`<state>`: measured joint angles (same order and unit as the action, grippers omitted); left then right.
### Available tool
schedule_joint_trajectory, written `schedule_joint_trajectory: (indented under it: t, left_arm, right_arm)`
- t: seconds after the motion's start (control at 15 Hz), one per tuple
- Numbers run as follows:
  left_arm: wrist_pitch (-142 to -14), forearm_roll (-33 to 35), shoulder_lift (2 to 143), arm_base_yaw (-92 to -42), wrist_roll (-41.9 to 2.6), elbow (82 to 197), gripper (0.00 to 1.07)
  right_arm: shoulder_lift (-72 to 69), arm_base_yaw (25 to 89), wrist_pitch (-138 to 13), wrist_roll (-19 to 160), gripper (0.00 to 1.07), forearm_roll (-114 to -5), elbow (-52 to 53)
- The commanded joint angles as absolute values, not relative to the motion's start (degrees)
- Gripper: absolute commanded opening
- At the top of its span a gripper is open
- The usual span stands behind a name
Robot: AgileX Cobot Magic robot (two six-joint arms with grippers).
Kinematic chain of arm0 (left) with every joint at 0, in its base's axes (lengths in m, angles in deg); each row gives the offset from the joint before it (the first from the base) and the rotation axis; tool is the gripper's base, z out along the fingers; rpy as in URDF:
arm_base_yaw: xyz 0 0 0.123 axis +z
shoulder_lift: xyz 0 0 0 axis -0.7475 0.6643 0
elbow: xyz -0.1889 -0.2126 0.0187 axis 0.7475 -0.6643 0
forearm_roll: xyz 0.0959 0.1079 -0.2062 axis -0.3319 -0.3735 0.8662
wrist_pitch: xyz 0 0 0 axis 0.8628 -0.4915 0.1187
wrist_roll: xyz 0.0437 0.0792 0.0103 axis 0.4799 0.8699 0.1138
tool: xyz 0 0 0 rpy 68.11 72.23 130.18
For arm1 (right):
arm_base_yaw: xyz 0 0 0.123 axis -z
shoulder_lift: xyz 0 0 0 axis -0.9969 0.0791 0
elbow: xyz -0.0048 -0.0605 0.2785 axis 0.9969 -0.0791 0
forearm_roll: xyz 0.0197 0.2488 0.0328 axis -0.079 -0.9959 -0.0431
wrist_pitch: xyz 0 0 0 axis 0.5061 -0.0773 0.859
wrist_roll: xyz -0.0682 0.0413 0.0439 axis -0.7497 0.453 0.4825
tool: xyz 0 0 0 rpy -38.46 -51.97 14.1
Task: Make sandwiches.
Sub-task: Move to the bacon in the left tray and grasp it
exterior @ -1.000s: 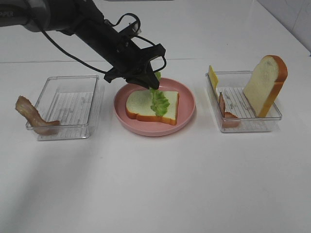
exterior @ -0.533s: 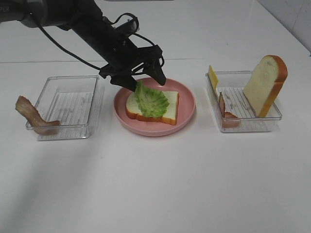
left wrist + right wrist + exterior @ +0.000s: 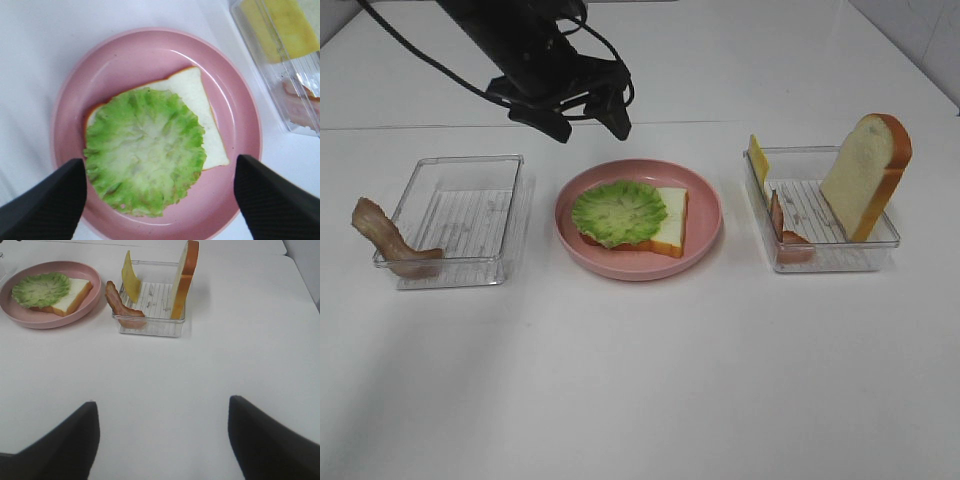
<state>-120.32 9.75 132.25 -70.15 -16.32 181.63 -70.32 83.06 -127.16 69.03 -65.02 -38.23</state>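
My left hand (image 3: 590,128) hangs wide open and empty just behind the plate (image 3: 705,228), where the lettuce (image 3: 617,213) lies flat on a bread slice (image 3: 672,212). My right hand (image 3: 162,405) is open too, gripping nothing, over the bench (image 3: 165,365) well away from the plate. In the right tray (image 3: 825,260) beside the plate stand the second slice (image 3: 865,175), cheese (image 3: 758,160) and a bacon strip (image 3: 777,215); another strip (image 3: 385,235) drapes over the left tray (image 3: 460,215).
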Motion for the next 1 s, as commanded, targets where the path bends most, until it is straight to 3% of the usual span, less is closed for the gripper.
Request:
schedule_joint_trajectory:
  t: [0.07,0.13,0.27,0.6,1.0]
  left_arm:
    - [-121.18,2.25,128.65,-70.32,-22.45,181.63,0.77]
    - [-124.04,-5.09,126.18,-70.32,-25.77,181.63,0.77]
    - [-128.17,-9.84,124.29,-70.32,-27.15,181.63,0.77]
    - [-140.31,-9.96,121.94,-65.73,-28.18,181.63,0.77]
    - [-140.83,-11.33,117.99,-62.30,-30.58,181.23,0.76]
  right_arm:
    - [-71.12,83.40,-126.59,68.80,0.69,-64.97,-38.40]
    - [-71.12,83.40,-126.59,68.80,0.69,-64.97,-38.40]
    - [-71.12,83.40,-126.59,68.80,0.69,-64.97,-38.40]
    - [-71.12,83.40,-126.59,68.80,0.69,-64.97,-38.40]
    - [-71.00,83.40,-126.59,68.80,0.69,-64.97,-38.40]
